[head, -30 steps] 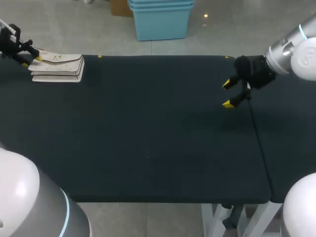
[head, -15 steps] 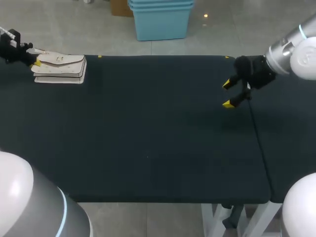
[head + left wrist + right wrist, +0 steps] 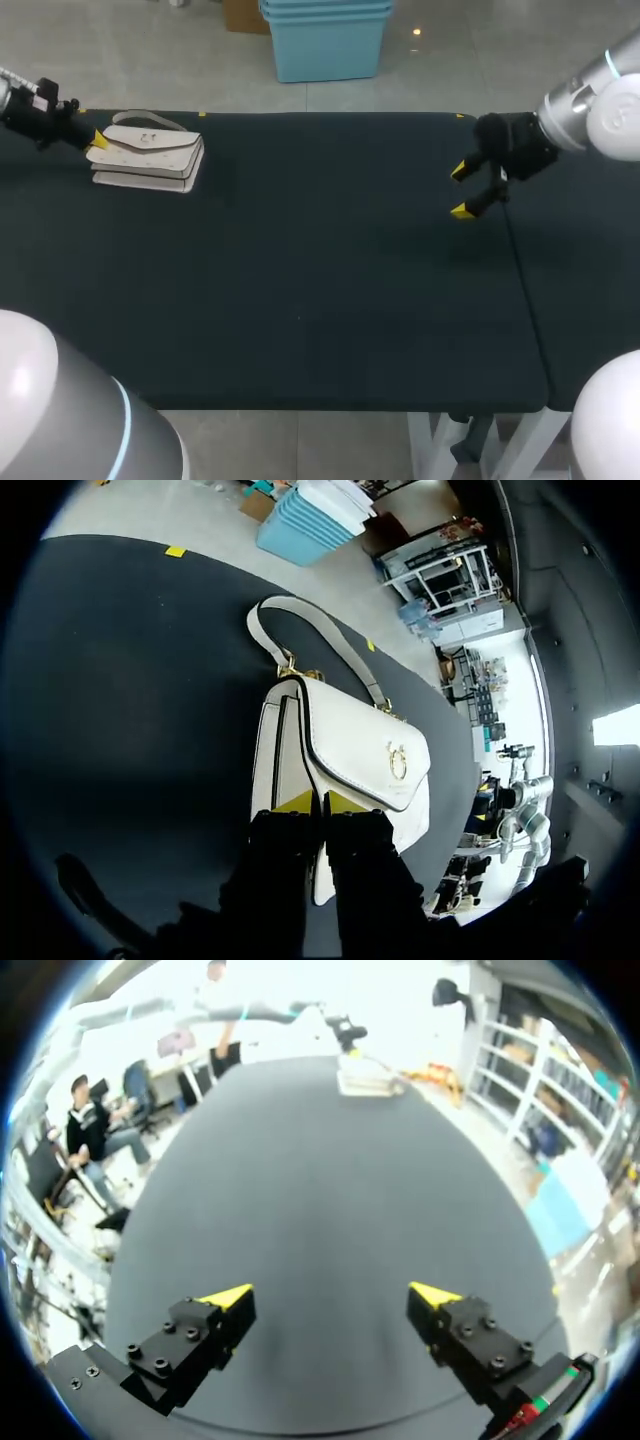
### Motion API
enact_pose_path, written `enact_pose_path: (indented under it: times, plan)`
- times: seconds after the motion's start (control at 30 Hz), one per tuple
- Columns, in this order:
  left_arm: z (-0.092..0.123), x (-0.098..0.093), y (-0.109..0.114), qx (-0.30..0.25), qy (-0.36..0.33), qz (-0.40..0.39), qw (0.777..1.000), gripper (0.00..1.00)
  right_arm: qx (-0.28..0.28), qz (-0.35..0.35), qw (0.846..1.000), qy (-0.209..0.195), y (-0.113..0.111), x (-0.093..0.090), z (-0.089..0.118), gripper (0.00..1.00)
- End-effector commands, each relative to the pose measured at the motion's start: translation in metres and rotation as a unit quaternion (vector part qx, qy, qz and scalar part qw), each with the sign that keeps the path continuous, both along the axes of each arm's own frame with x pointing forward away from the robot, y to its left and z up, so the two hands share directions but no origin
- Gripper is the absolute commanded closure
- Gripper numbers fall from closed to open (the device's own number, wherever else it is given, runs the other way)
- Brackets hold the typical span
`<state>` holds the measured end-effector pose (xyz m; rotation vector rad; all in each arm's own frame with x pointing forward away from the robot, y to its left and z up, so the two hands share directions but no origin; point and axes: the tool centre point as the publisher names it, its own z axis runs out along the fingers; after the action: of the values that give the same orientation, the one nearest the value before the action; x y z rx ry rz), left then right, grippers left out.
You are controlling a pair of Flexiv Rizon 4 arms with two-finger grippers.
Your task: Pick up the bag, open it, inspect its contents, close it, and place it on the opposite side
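Bag (image 3: 147,155) on dark table (image 3: 320,280), seemingly pinched

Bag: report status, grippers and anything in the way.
Left gripper shut on end of bag. Right gripper open over table, right side. Flap closed, lying far left. Nothing in the way.

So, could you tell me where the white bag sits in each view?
Head view: the bag lies at the table's far left, near the back edge.
Left wrist view: bag directly ahead of the left gripper, touching its tips.
Right wrist view: bag small, far across the table from the right gripper.
Shared landmark: the left gripper at the bag's end.
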<state>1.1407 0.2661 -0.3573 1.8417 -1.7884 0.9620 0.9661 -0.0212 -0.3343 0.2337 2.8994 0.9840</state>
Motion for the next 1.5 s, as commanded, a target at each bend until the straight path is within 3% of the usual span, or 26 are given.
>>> enact_pose_path:
  times: [0.03, 0.63, 0.97, 1.2, 1.5]
  plan:
    - [-0.005, 0.008, 0.001, -0.138, 0.097, -0.134, 0.977, 1.00, 0.000, 0.000, 1.000, 0.000, 0.000, 0.000, 0.000, 0.00]
    - [-0.005, 0.008, 0.001, -0.138, 0.097, -0.134, 0.977, 1.00, 0.000, 0.000, 1.000, 0.000, 0.000, 0.000, 0.000, 0.00]
    - [-0.016, -0.047, -0.082, -0.120, 0.093, -0.057, 0.987, 1.00, 0.000, 0.000, 1.000, 0.000, 0.000, 0.000, 0.000, 0.00]
    - [-0.019, -0.065, -0.128, -0.088, 0.074, 0.033, 0.993, 1.00, 0.000, 0.000, 1.000, 0.000, 0.000, 0.000, 0.000, 0.00]
    - [-0.016, -0.088, -0.187, -0.071, 0.055, 0.088, 0.992, 1.00, 0.000, 0.000, 1.000, 0.000, 0.000, 0.000, 0.000, 0.00]
